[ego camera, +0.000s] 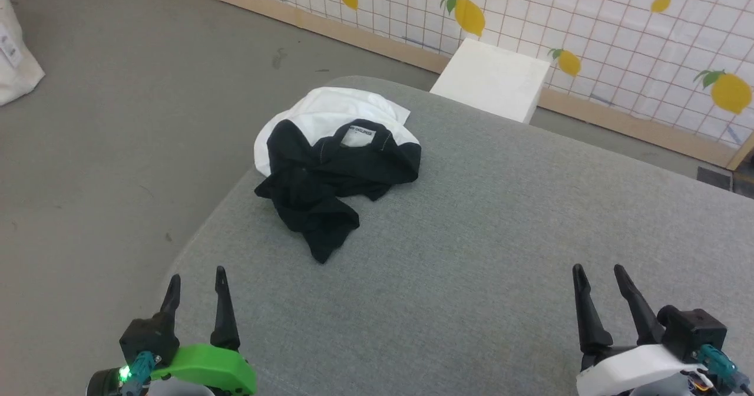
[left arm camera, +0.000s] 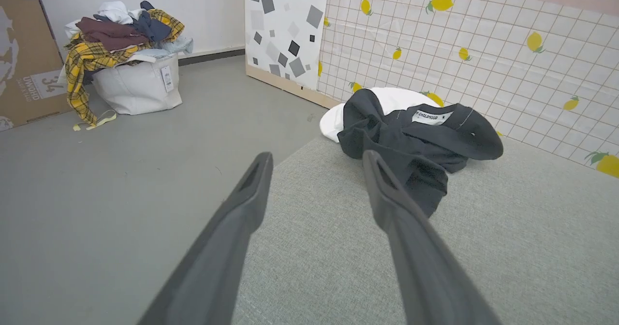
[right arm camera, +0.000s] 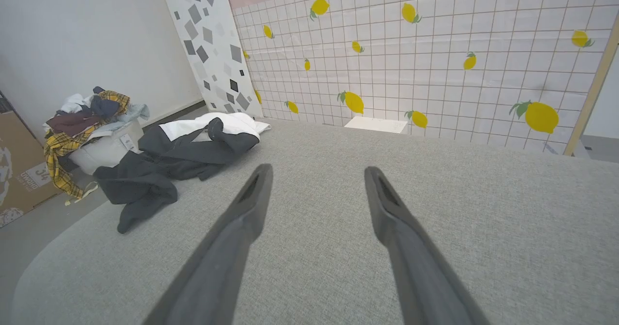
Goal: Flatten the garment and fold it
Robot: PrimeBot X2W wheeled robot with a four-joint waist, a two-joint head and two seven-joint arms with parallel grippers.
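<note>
1. Where the grey fabric-covered surface (ego camera: 471, 237) rounds off at its far-left corner, the soft black-and-white raglan garment (ego camera: 330, 166) lies in a crumpled heap. Its black sleeves and collar are bunched over the white body.
2. A small white neck label (ego camera: 357, 137) faces up just inside the black collar, near the top of the heap. One black sleeve trails down toward the robot's side.
3. White body cloth shows on the far and left sides of the heap, close to the surface's rounded edge.
4. Set in a green housing, the left gripper (ego camera: 197, 274) hangs over the near-left edge of the surface. Its two long dark fingers are spread apart with nothing between them, well apart from the garment.
5. With its white housing, the right gripper (ego camera: 598, 268) hangs over bare grey cloth at the near right. Its fingers are likewise parted and empty, farther from the garment.
6. Beyond the far edge stands a plain white block (ego camera: 492, 78) against a white grid-patterned wall printed with yellow lemons (ego camera: 618, 25).
7. On the grey floor (ego camera: 118, 119) to the left sits a white fabric bag heaped with mixed clothes (left arm camera: 135, 83), a yellow plaid piece spilling over it. A brown cardboard box (left arm camera: 24, 64) stands just beside it.
</note>
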